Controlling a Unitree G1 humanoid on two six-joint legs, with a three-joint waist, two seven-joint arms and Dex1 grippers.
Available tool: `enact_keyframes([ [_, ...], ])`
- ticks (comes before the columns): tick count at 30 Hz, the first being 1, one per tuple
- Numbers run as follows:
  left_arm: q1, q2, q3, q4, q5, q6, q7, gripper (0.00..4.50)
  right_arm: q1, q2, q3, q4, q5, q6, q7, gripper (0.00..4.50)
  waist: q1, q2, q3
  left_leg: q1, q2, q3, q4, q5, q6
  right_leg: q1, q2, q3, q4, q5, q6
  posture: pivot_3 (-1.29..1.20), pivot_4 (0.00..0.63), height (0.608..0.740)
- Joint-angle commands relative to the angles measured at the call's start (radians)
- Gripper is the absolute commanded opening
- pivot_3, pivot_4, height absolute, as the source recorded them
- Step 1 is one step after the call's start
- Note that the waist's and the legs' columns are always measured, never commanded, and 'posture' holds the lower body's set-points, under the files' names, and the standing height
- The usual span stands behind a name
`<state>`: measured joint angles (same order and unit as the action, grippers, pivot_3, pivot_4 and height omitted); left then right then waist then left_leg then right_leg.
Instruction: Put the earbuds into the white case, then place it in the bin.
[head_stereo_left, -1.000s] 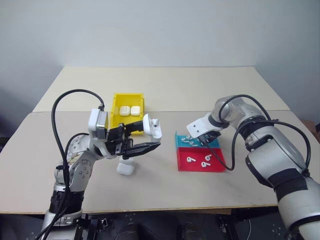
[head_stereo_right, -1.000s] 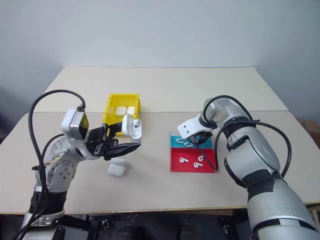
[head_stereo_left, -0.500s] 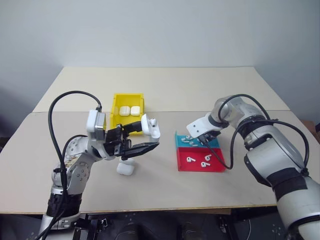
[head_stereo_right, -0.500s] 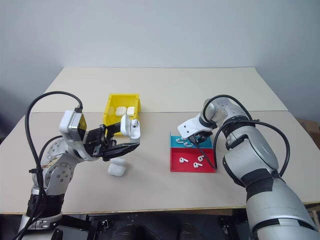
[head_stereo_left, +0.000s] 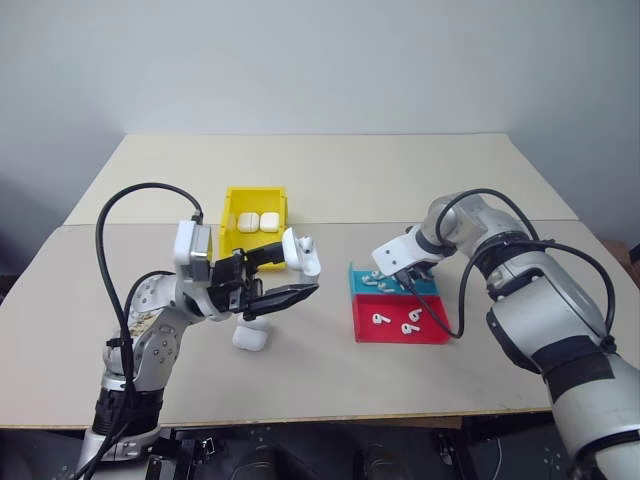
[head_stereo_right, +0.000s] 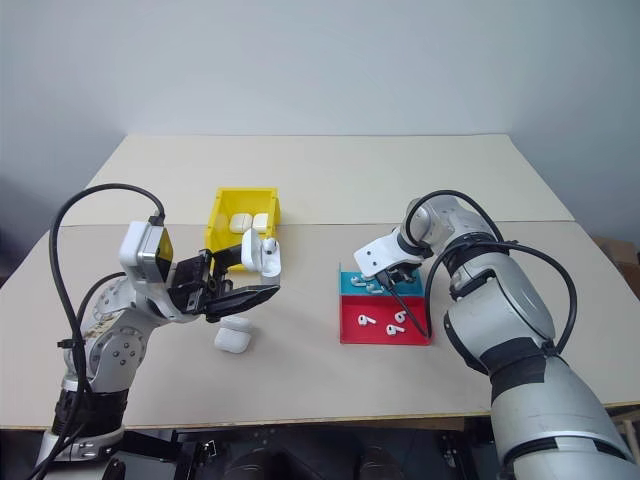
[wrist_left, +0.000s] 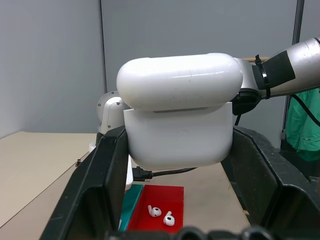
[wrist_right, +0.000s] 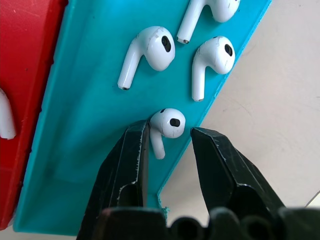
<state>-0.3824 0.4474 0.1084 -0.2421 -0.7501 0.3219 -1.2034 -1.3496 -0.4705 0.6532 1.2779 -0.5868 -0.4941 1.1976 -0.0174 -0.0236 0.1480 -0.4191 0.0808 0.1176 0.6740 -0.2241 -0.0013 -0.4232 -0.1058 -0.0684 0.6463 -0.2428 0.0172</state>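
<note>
Both grippers busy | left gripper (wrist_left: 177, 200) clamps white case (wrist_left: 177, 112) | right gripper (wrist_right: 167, 145) part-open, seemingly touching earbud (wrist_right: 167, 125)

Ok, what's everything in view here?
Table: one, beige, under everything.
Bin: one, yellow, left of centre.
Bin cases: two, white, side by side in the bin.
Loose case: one, white, on the table below the left gripper.
Held case: one, white, lid ajar, raised off the table.
Tray: one, red and cyan halves, right of centre.
Cyan-side earbuds: four, white.
Red-side earbuds: at least two, white.
Left gripper: shut on the held case.
Right gripper: open, straddling one cyan-side earbud.
</note>
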Motion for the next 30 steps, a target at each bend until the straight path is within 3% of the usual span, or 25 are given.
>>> enact_keyframes([
  [1,-0.001,0.011,0.013,-0.041,-0.017,-0.020,0.005,2.77,0.007,0.001,-0.018,0.002,-0.002,0.001,0.008,1.76,0.000,0.000,0.000,0.000,0.000,0.000,0.000,0.000,0.000,0.000,0.000,0.000,0.000,0.000,0.000,0.00,0.150,0.740],
  [5,0.001,0.013,0.015,-0.041,-0.017,-0.021,0.005,2.77,0.012,-0.001,-0.020,0.000,-0.001,0.001,0.015,0.86,0.000,0.000,0.000,0.000,0.000,0.000,0.000,0.000,0.000,0.000,0.000,0.000,0.000,0.000,0.000,0.00,0.150,0.740],
  [14,-0.012,0.007,0.007,-0.024,-0.011,-0.032,0.020,2.77,0.020,-0.008,-0.040,-0.005,0.009,0.018,0.033,0.86,0.000,0.000,0.000,0.001,0.000,0.000,0.000,0.000,0.000,0.001,0.000,0.000,0.000,0.000,0.000,0.00,0.150,0.740],
  [21,-0.042,0.006,-0.001,0.003,-0.016,-0.027,0.006,2.77,-0.006,-0.047,-0.180,-0.031,0.137,0.099,0.165,0.86,0.001,0.001,0.000,0.000,0.000,0.000,0.000,0.000,0.000,0.000,0.000,0.000,0.000,0.000,0.000,0.00,0.150,0.740],
  [27,-0.093,-0.007,-0.010,0.061,-0.015,-0.029,-0.013,2.77,-0.013,-0.082,-0.417,-0.163,0.392,0.359,0.324,0.86,0.002,0.001,0.001,0.000,0.000,0.000,0.000,0.000,0.000,0.001,0.000,0.000,0.000,0.000,0.000,0.00,0.150,0.740],
  [30,-0.115,-0.018,-0.012,0.084,-0.022,-0.024,-0.024,2.77,0.068,-0.108,-0.562,-0.425,0.579,0.652,0.358,0.86,0.003,0.002,0.001,0.000,0.000,0.000,-0.001,0.000,0.000,0.000,0.000,0.000,0.000,0.000,0.000,0.00,0.150,0.740],
])
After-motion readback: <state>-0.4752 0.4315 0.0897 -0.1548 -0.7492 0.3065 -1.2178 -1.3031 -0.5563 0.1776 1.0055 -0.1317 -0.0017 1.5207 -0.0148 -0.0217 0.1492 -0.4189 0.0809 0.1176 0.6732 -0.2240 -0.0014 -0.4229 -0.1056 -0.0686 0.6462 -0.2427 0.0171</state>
